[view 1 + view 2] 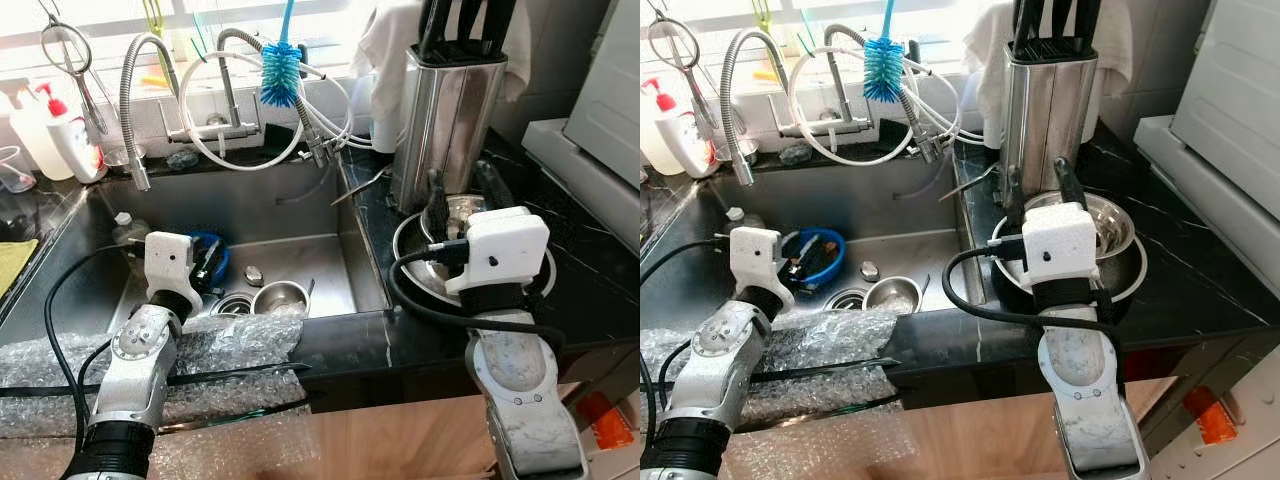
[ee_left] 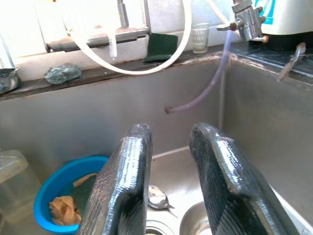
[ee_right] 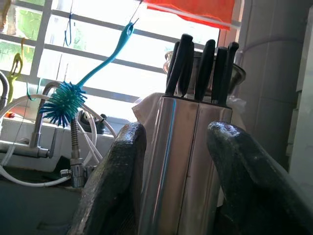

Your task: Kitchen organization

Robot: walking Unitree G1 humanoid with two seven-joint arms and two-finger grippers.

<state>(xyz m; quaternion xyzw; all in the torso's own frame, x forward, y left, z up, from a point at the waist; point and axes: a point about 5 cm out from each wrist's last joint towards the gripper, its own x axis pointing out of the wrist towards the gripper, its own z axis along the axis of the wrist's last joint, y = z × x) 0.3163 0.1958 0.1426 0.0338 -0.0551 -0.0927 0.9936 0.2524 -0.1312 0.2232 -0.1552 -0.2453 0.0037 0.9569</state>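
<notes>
My left gripper (image 1: 207, 268) hangs open and empty over the steel sink (image 1: 320, 200), pointing at its back wall. Below its fingers (image 2: 132, 161) lie a blue bowl (image 2: 63, 186) holding scraps and a spoon (image 2: 157, 197). A small steel bowl (image 1: 280, 296) sits by the drain. My right gripper (image 1: 462, 195) is open above the stacked steel bowls (image 1: 1115, 232) on the black counter (image 1: 590, 290). It faces the steel knife block (image 3: 186, 161), with nothing between its fingers (image 3: 122, 171).
A blue bottle brush (image 1: 282, 70) hangs over the looped tap hoses (image 1: 250, 150). A soap bottle (image 1: 72, 140) stands at the back left. Bubble wrap (image 1: 235, 350) covers the sink's front edge. A white appliance (image 1: 600, 130) stands at the right.
</notes>
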